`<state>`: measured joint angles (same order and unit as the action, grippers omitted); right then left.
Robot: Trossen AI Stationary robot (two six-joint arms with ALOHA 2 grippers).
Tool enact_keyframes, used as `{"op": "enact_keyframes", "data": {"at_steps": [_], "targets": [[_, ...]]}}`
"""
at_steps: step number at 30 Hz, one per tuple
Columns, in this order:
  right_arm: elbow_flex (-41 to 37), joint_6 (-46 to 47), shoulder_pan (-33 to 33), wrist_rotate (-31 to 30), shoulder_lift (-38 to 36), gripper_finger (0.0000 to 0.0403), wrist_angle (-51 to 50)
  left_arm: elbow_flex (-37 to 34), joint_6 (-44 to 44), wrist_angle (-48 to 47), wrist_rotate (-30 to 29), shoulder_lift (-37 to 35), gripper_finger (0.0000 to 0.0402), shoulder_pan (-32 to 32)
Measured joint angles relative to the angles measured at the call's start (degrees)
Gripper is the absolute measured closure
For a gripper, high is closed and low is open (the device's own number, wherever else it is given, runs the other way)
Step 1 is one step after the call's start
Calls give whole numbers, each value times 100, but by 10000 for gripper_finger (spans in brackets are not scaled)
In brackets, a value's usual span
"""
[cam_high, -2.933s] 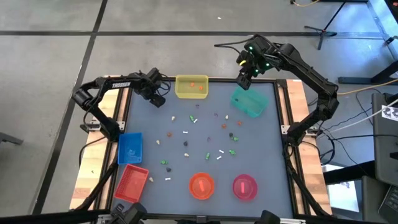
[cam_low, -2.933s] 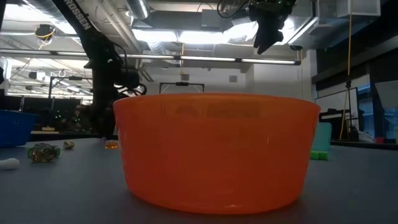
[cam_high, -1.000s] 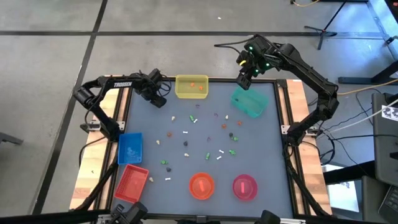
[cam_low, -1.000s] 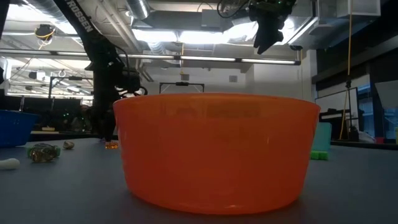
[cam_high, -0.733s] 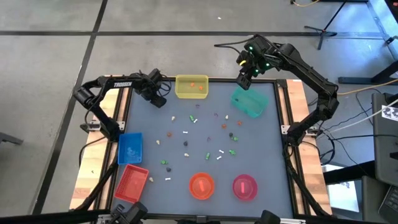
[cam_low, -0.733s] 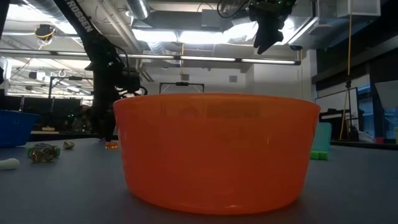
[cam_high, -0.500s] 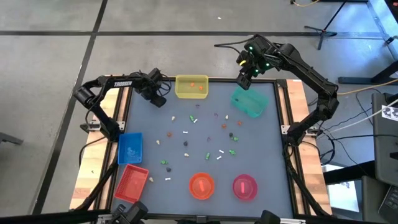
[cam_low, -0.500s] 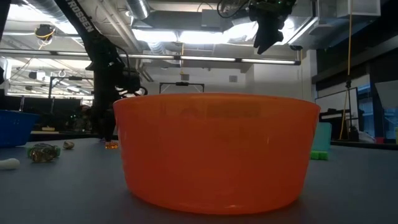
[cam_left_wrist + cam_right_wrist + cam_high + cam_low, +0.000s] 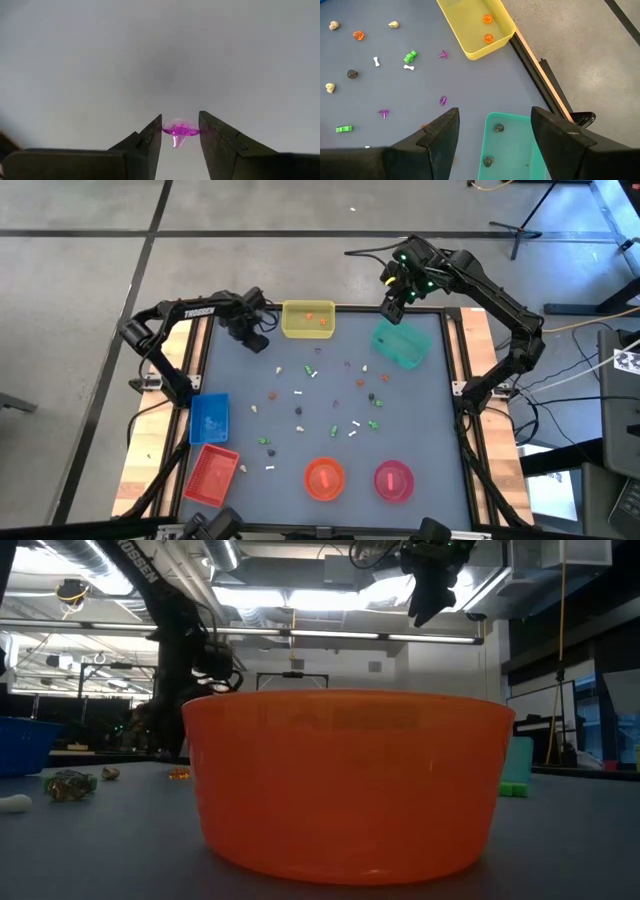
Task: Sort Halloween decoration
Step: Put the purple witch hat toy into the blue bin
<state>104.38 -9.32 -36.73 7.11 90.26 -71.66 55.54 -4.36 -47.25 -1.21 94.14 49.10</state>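
Risen slightly since before, left gripper [image 9: 180, 132], its arm [image 9: 190, 311] lettered "TROSSEN", pinches a purple trinket [image 9: 179, 132]; right gripper [image 9: 492, 127] hangs spread.

Trinkets [image 9: 318, 394] scattered mid-table; 2 bowls [image 9: 324, 479] along near edge, 2 trays [image 9: 208, 420] at left, 2 bins [image 9: 308, 321] at far edge

tiny trinkets [image 9: 330, 402] scattered mid-table, purple trinket [image 9: 180, 131] gripped
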Motion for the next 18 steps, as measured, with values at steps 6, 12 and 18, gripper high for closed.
{"op": "enact_keyframes", "data": {"at_steps": [6,12,18], "targets": [[-1,0,0,0,1,157,-2,357,-15,-800,356,-10,292,-461],[-1,0,1,0,1,157,-2,570,-180,-1525,382,-207,292,-1135],[-2,0,1,-1,1,157,-1,571,-787,-2036,408,-650,292,-1833]]}}
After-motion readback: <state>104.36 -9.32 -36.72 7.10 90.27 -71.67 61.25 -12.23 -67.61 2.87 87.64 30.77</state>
